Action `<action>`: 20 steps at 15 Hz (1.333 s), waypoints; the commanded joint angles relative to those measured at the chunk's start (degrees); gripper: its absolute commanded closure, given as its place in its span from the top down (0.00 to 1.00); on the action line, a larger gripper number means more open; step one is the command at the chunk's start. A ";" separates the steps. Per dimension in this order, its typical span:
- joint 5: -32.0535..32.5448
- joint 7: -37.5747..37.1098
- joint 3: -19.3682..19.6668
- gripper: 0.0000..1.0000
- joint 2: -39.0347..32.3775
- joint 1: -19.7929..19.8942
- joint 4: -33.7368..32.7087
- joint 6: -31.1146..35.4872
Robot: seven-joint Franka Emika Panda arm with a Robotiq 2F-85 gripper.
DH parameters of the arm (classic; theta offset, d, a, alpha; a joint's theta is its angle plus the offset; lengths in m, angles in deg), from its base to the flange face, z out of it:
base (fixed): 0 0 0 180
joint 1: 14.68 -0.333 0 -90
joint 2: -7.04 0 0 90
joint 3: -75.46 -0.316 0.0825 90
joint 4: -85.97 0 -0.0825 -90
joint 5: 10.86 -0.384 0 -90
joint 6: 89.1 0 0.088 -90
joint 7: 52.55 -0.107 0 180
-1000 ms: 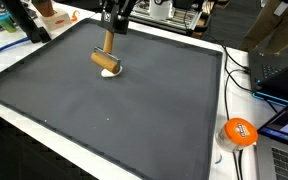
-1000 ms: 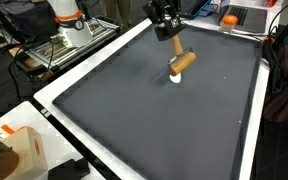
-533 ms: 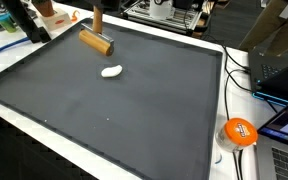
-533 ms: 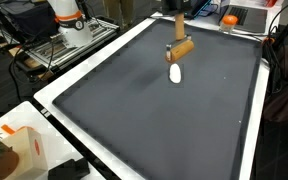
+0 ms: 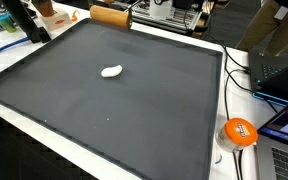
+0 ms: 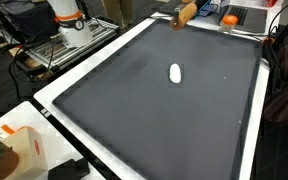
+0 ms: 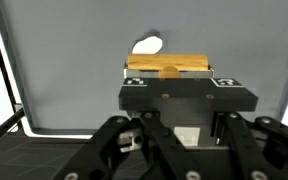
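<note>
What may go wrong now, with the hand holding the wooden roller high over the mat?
The hand grips the wooden roller high over the dark mat; if the grip slips, it may fall, perhaps onto the white lump. The roller hangs almost above the white lump; a fall might hit that.

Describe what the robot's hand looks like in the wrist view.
The hand is black all over: a wide, boxy block across the picture, with a small white square marking near each upper corner. Beneath it, glossy black link bars fan outwards, and a pale patch shows at the centre. A dark cable can be made out along the left edge.
</note>
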 commanded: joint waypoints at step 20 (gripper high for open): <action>-3.92 -44.61 15.90 0.47 -6.40 -13.52 7.04 10.74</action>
